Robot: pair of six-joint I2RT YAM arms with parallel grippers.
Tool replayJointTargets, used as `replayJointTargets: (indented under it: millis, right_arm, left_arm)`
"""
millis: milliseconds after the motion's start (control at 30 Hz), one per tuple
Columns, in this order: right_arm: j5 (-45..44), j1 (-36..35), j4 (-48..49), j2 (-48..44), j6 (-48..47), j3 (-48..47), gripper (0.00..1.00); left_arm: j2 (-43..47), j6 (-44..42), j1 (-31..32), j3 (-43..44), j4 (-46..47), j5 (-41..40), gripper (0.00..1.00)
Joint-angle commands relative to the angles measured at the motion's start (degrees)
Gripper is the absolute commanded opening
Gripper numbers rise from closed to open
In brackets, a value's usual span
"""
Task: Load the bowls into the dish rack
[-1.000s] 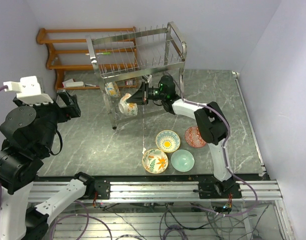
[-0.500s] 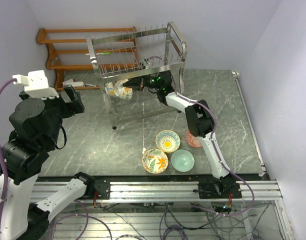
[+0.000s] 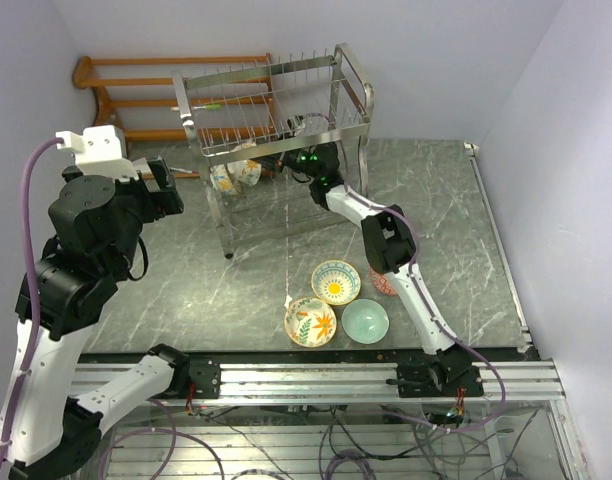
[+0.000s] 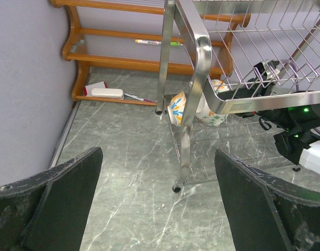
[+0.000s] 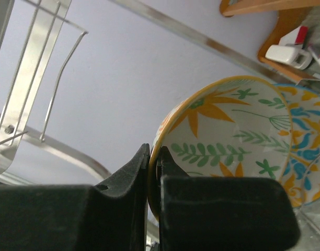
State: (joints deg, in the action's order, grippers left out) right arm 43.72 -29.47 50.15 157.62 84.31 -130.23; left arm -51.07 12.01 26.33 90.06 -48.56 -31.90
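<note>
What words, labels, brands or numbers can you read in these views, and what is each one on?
No text can be read anywhere.
The white and red item by the wooden rack: print, if any, too small to read.
The marker on the wooden rack's shelf: no legible label.
The bowl in the right gripper: floral pattern only, no lettering.
The steel dish rack: no markings visible.

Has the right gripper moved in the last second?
Yes. The right gripper, shut on a floral bowl, has gone farther back and left, in under the dish rack's upper basket.
</note>
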Motion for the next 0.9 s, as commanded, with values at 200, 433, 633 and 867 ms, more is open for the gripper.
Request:
replayJointTargets:
  millis: [200, 433, 633, 867]
  right_arm:
    - [-8.81, 0.2, -0.12, 5.09, 2.36, -8.02, 0.0]
    - [-8.72, -0.48, -3.31, 6.22, 3.29, -7.92, 0.0]
    - [-8.72, -1.45, -6.22, 7.48, 3.71, -8.63, 0.0]
    - [-9.43, -1.55, -8.07, 7.35, 4.14, -6.24, 0.0]
  left_arm:
    - [-0.73, -0.01, -0.44, -0.85, 3.47, 1.09, 1.0]
    - [-0.89, -0.72, -0.4, -1.35, 4.09, 1.04, 0.99]
    - [-0.79, -1.4, -0.42, -1.64, 4.26, 1.0, 0.99]
    - [-0.09, -1.55, -0.4, -2.08, 4.05, 0.23, 0.99]
